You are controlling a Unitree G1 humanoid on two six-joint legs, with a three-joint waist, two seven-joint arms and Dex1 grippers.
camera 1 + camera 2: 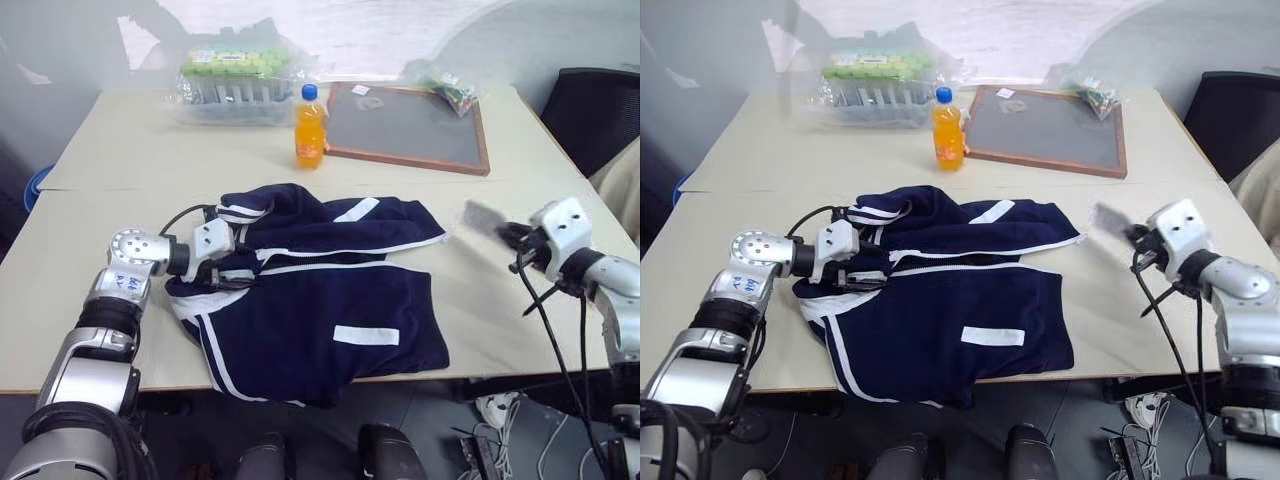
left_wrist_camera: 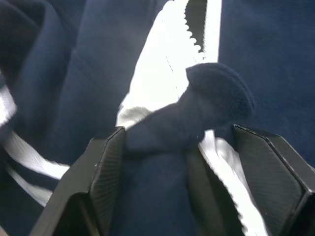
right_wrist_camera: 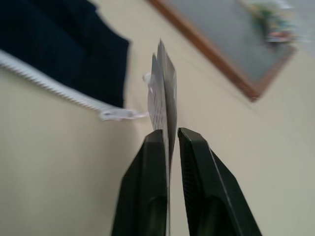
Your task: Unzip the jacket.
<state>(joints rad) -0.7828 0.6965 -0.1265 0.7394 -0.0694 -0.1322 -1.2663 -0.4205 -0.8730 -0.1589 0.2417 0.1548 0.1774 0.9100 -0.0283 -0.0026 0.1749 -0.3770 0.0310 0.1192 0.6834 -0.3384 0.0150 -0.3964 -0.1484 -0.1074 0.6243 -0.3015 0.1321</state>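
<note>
While I lean over the pale beige tabletop (image 1: 120,150), this is how things lie:

Jacket: the soft navy-blue fabric jacket with white stripes and rectangular white patches (image 1: 320,300) lies spread flat at the near middle of the table, its near side over the near edge. Its white zipper (image 1: 350,250) runs across it towards my right, both toothed edges showing.

Left gripper: my left gripper (image 2: 177,162) sits at the collar end — jaws spread wide, a fold of navy cloth bunched between them beside the parted zipper teeth. I cannot tell whether the pads touch the cloth.

Right gripper: my right gripper (image 3: 170,142) hangs over bare table, well apart from the jacket's right edge. Its jaws are nearly together, pinching a thin grey card-like tag (image 3: 165,93) that stands edge-on between them.

Behind the jacket: an orange drink bottle with a blue cap (image 1: 309,128) stands upright — next to it a wood-framed grey board (image 1: 410,128).
</note>
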